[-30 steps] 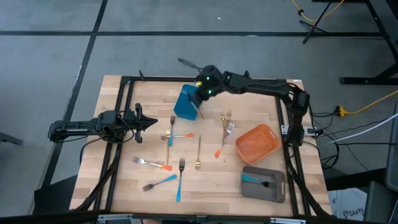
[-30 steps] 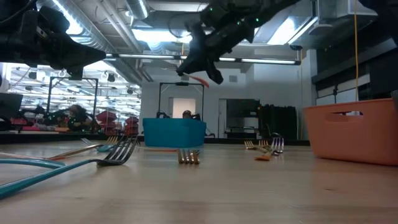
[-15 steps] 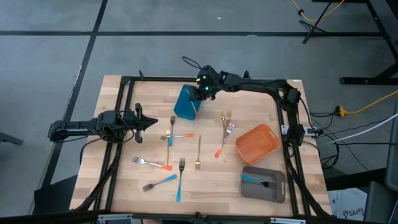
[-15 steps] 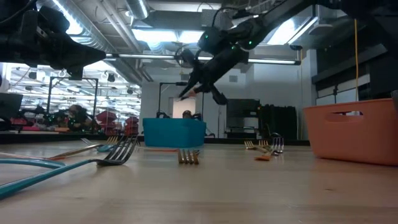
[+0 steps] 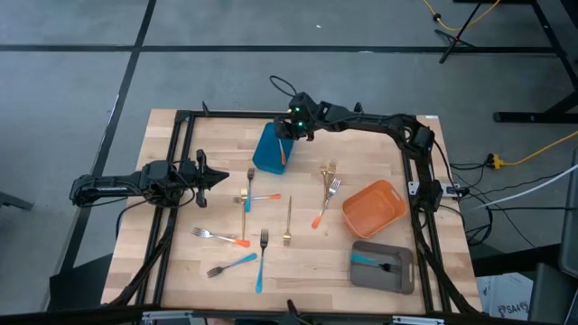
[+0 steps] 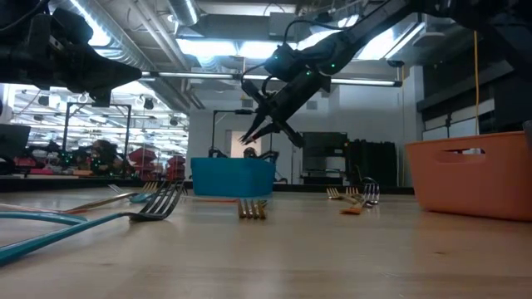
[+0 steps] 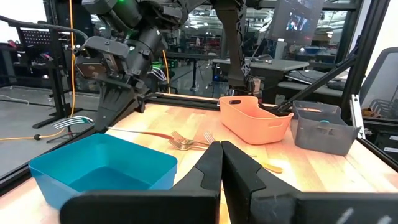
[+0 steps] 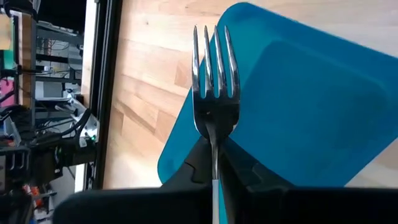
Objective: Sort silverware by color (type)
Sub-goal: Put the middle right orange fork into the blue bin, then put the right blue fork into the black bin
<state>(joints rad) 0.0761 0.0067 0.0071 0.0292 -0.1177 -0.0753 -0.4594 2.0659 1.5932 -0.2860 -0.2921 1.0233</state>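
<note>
While looking straight down, seeing the right tool (image 5: 289,127) pinching an orange-handled fork (image 5: 283,155) over the far right edge of the blue container (image 5: 267,150), handle slanting across the bin. Spotting the left tool (image 5: 213,178) pressed together, holding nothing, hanging over the left side of the tabletop (image 5: 379,144). Also noticing the other forks (image 5: 262,197) lying scattered in the middle, plus an orange container (image 5: 373,208) and a grey container (image 5: 383,267) off to the right, with a blue-handled fork (image 5: 364,260) lying in the grey one.

Switching to table height, seeing the right tool (image 6: 270,126) hanging in the air above the blue container (image 6: 233,176), well clear of its rim.

Peeking through the left wrist camera, seeing its fingers (image 7: 210,168) touching each other, and the held fork (image 7: 124,130) stretching out level over the bin, tines poking past its edge.

Looking past the right wrist, seeing the fork's tines (image 8: 214,93) sticking straight out from the clamped fingers, hovering over the container's corner.
</note>
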